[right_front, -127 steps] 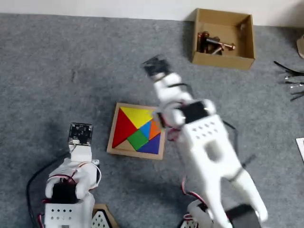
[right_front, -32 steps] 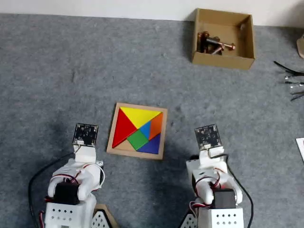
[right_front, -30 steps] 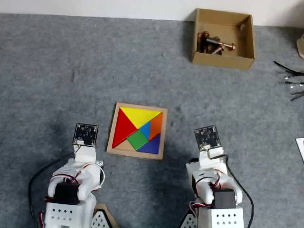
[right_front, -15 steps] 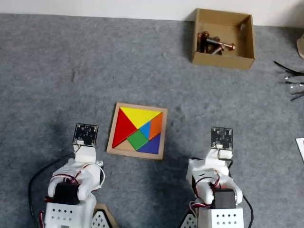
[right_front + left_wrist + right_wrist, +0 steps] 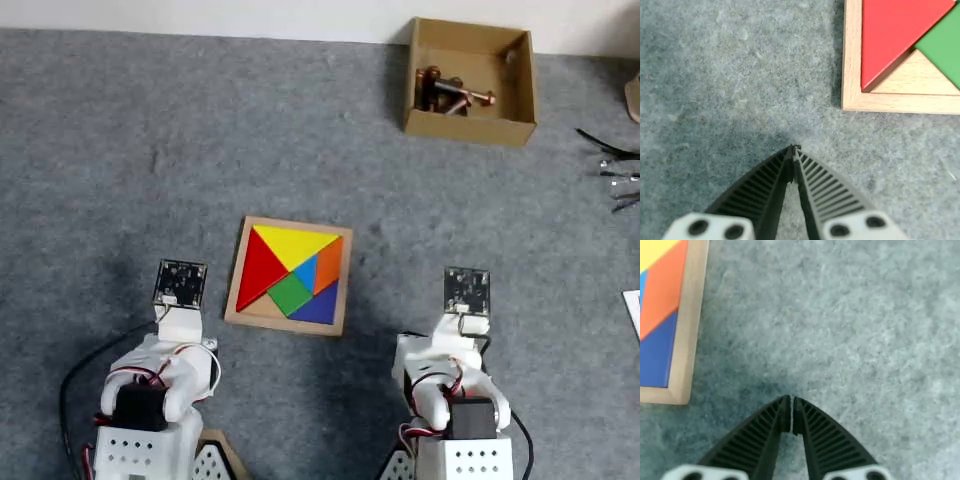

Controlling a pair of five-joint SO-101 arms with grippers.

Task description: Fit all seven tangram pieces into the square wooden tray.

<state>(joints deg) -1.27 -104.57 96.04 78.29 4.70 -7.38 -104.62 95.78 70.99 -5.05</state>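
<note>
The square wooden tray [image 5: 852,55] lies on the grey carpeted surface between the two arms, and it holds a yellow triangle [image 5: 295,245], a red triangle [image 5: 258,270], a green square [image 5: 291,293], a light blue triangle [image 5: 306,270], an orange piece [image 5: 329,272] and a dark blue triangle [image 5: 320,305], all lying flat and edge to edge. That is six colours. In the left wrist view a small triangular patch of bare wood [image 5: 912,80] shows between the red triangle and the green square, against the tray's near rim, with the red piece casting a shadow onto it, so I judge one slot to be unfilled, though I cannot be sure. No loose piece lies on the surface nearby. If a seventh piece is to go in, it should come down flat with its long edge along the rim. It should be released only once it is seated, without pushing the red or green neighbours, and the other arm could steady the tray so that it does not slide. The left end effector [image 5: 792,150] is closed on nothing, its tip over the carpet just beside the tray's corner. The right end effector [image 5: 789,400] is likewise closed and empty, near the opposite side. Well apart, at the far edge of the surface, an open cardboard box [image 5: 465,128] holds a few copper-coloured metal parts [image 5: 450,92].
</note>
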